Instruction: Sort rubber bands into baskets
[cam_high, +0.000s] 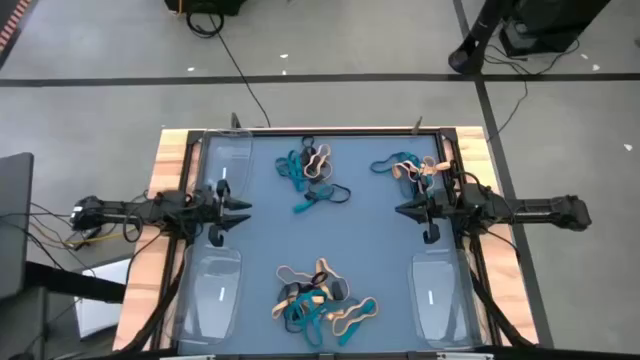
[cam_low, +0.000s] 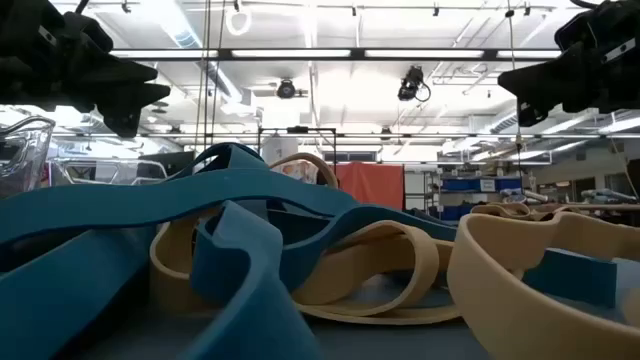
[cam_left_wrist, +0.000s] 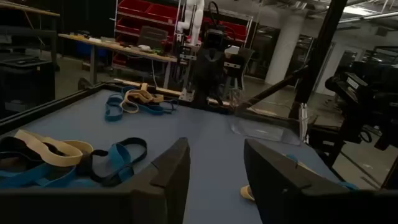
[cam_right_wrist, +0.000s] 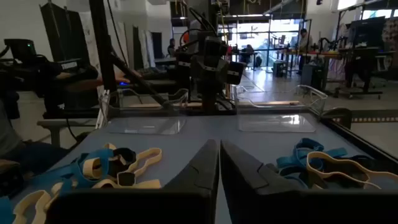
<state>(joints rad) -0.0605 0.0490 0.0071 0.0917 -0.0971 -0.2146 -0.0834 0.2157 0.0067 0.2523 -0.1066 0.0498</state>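
Rubber bands in teal, tan and black lie in three heaps on the blue mat: far middle, far right and near middle. The near heap fills the low view. Clear trays stand at the far left, near left and near right. I cannot make out a fourth. My left gripper hovers open and empty at the mat's left side. My right gripper hovers shut and empty at the right side. Both point toward the table's middle.
A wooden frame borders the mat, with black cables along both sides. Bare mat lies between the two grippers and between the heaps. Beyond the table is the room floor with stands and cables.
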